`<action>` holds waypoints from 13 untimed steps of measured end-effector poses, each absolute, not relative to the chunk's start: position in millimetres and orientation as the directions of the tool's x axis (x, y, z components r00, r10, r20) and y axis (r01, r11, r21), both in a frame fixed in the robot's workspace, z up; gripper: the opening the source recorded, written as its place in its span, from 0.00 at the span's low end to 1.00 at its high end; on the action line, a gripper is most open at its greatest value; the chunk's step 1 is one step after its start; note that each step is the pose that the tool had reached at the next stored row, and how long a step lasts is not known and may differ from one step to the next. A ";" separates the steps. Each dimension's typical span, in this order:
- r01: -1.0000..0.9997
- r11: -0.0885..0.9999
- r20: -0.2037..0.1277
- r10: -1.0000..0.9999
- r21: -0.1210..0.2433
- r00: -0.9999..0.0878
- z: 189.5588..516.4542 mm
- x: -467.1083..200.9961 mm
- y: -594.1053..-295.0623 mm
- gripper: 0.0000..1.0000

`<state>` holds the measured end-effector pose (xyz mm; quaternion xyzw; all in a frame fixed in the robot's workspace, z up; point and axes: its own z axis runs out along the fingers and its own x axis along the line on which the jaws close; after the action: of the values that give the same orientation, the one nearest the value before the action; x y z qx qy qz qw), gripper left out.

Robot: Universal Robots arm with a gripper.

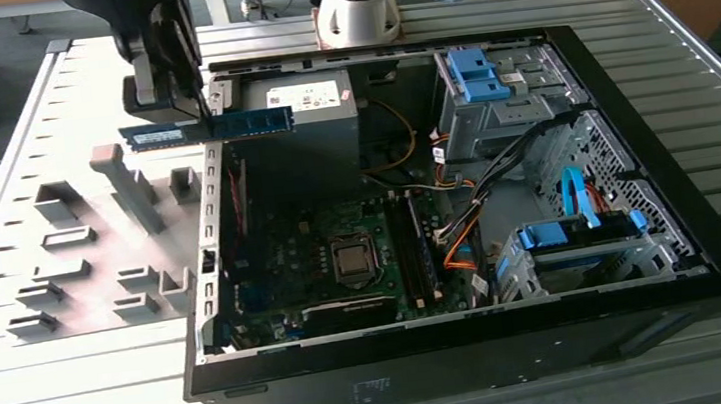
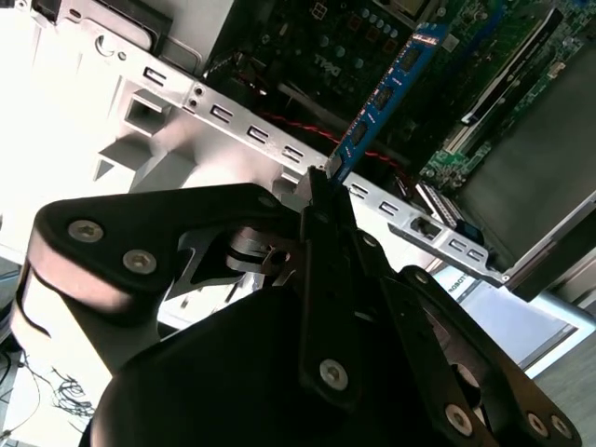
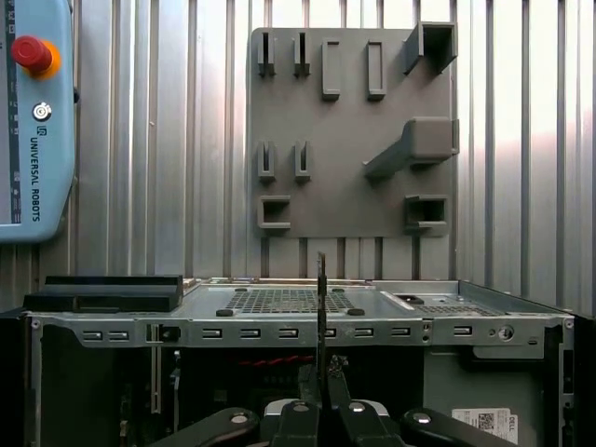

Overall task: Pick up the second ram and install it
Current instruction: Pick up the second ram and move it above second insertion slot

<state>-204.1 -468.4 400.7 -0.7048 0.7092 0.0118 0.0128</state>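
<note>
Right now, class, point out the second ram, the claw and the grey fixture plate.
second ram [image 1: 252, 122]: exterior view, board beside the claw.
claw [image 2: 319, 191]: second wrist view, between its fingertips.
grey fixture plate [image 3: 345, 121]: first wrist view, bare face.

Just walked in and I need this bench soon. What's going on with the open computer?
The robot arm's claw is shut on the second ram, holding it level in the air over the edge of the open computer case, next to the grey holder plate. The stick is not yet seated on the motherboard.
</note>
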 end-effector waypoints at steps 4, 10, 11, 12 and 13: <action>-1.000 0.006 -0.035 -0.999 -0.001 -0.006 400.6 -201.2 -468.4 0.14; -1.000 0.006 -0.035 -0.999 -0.001 -0.006 400.4 -197.7 -468.4 0.14; -1.000 0.006 -0.035 -0.999 -0.001 -0.006 400.3 -197.2 -468.4 0.14; -1.000 0.006 -0.035 -0.999 -0.001 -0.006 400.3 -196.7 -468.4 0.14; -1.000 0.006 -0.035 -0.999 -0.001 -0.006 400.3 -196.3 -468.4 0.14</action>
<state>-196.3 -468.4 400.3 -0.7048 0.7092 0.0118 0.0128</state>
